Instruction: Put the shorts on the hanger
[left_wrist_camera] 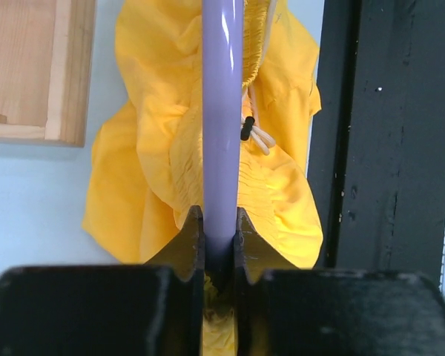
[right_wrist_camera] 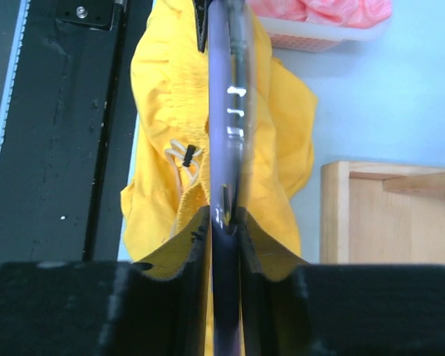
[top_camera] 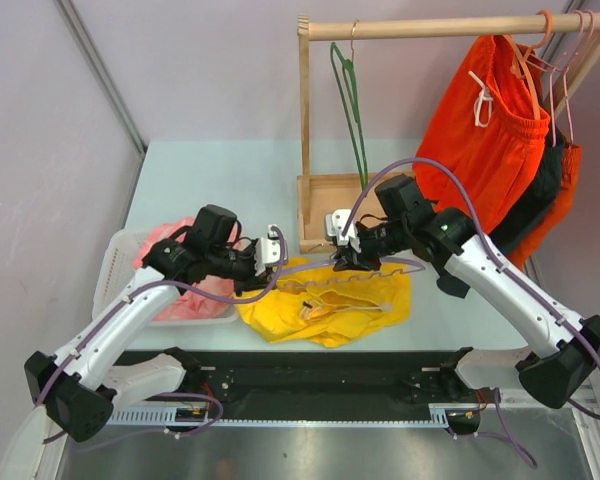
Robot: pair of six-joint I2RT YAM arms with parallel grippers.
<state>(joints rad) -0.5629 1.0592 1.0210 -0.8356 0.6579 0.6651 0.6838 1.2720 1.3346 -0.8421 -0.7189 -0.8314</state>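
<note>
The yellow shorts lie crumpled on the table near the front edge. The lilac hanger is held level just above them, its left end in my left gripper, my right gripper near its middle. My left gripper is shut on the hanger's left end. My right gripper is opening slightly around its middle part. In the left wrist view the hanger bar runs straight out from the left gripper over the shorts. In the right wrist view the hanger leaves the right gripper above the shorts, whose white drawstring shows.
A white basket with a pink cloth stands at the left. A wooden rack stands behind, carrying a dark green hanger and orange-red shorts. Its wooden base lies close beside the shorts. A black rail runs along the near edge.
</note>
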